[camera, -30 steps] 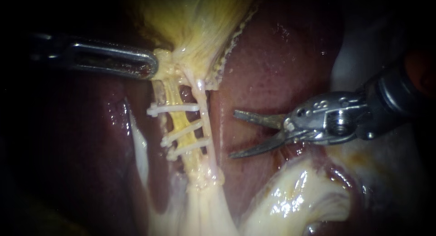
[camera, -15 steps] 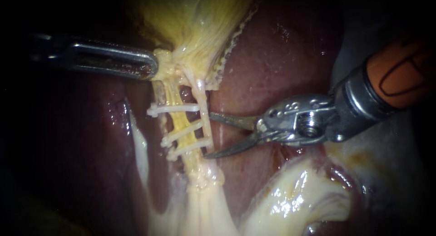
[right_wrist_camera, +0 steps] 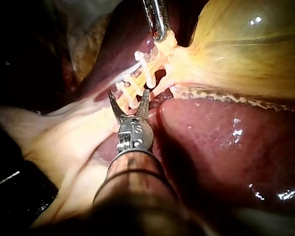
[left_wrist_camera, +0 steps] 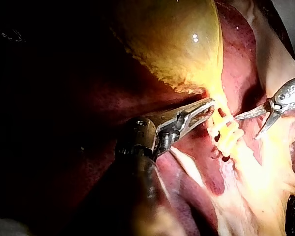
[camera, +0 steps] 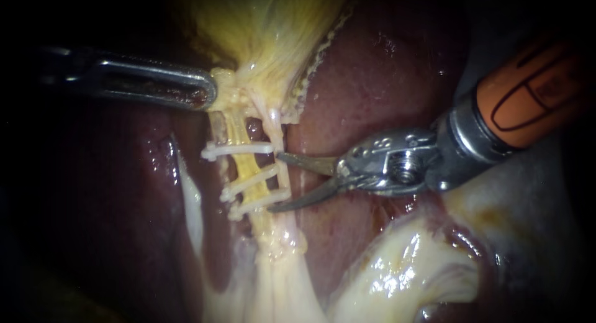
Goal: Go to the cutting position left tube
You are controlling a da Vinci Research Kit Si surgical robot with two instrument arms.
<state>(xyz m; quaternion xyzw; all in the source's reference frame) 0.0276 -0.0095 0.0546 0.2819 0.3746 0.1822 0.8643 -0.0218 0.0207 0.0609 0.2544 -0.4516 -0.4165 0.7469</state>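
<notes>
At the upper left of the endoscope view my left instrument (camera: 208, 94) reaches in. Its slotted jaws are closed on the pale neck of the gallbladder (camera: 267, 25), which fills the upper middle. Just below that hold, at the frame's centre, the yellow left tube (camera: 244, 164) runs downward with three white clips (camera: 239, 149) across it. A paler tube (camera: 276, 136) lies against its right side. Further right, over the dark red liver (camera: 372, 93), my right instrument (camera: 273, 181) comes in from the upper right. Its blades are parted and grip nothing, with their tips at the paler tube, level with the top and bottom clips. Its shaft bears an orange band (camera: 528, 93) with dark printed outlines.
</notes>
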